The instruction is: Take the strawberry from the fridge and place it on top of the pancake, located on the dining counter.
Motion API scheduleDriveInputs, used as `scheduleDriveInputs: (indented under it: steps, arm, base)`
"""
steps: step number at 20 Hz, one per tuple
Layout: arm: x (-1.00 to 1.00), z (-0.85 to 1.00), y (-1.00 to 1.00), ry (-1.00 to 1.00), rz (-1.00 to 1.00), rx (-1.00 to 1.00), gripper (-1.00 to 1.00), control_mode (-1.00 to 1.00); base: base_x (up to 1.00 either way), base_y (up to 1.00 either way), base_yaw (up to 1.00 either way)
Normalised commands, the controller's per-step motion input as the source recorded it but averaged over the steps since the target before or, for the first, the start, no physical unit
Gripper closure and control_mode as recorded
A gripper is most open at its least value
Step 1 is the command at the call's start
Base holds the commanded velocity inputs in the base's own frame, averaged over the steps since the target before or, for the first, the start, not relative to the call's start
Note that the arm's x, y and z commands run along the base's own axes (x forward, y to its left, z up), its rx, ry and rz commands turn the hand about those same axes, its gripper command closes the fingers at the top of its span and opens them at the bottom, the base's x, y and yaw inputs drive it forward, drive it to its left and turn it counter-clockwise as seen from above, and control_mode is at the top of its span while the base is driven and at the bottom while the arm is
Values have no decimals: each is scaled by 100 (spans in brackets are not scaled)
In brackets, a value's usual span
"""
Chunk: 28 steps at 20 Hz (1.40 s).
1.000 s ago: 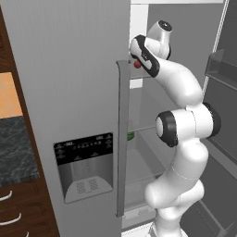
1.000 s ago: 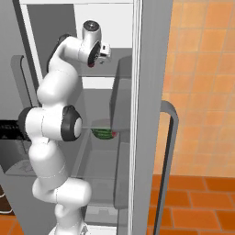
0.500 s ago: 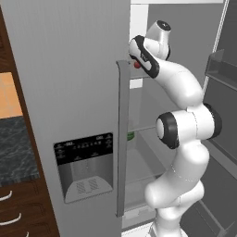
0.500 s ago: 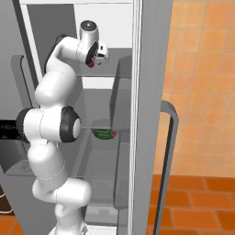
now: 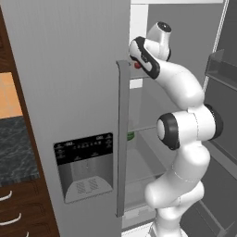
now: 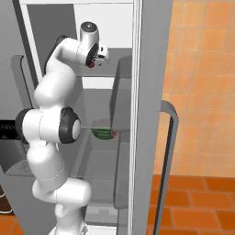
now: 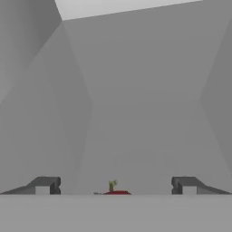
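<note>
The fridge stands with its right side open, and my arm reaches up onto an upper shelf. The strawberry is a tiny red fruit with a green stalk, low in the hand view between the two dark fingertips and clear of both. My gripper is open, one finger on each side of the fruit. The strawberry shows as a red dot just under the hand, and the right base view has the strawberry there too. The pancake and the dining counter are out of view.
A green, melon-like item lies on a lower glass shelf. The closed left door carries a long vertical handle and a black dispenser panel. The open right door stands close beside the arm. Door bins line the right.
The arm has barely shifted at the upper shelf. The jaws stay wide around the strawberry, which has not moved.
</note>
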Motion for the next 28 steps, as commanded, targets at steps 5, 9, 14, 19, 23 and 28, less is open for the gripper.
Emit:
scheduleDriveInputs:
  steps: [5, 9, 14, 19, 23, 28]
  arm:
    - [-15, -8, 0, 5, 0, 0, 100, -100]
    - [-50, -4, 0, 1, 0, 0, 100, -100]
    - [-54, 0, -6, -17, 0, 0, 100, -100]
    - [-61, 4, -7, -30, 0, 0, 100, -100]
    - [-99, 23, -17, -5, -12, 0, 100, -100]
    - [-100, 8, -33, 0, -17, 0, 100, -100]
  base:
    - [0, 0, 0]
    - [0, 0, 0]
    - [0, 0, 0]
    - [0, 0, 0]
    - [0, 0, 0]
    - [0, 0, 0]
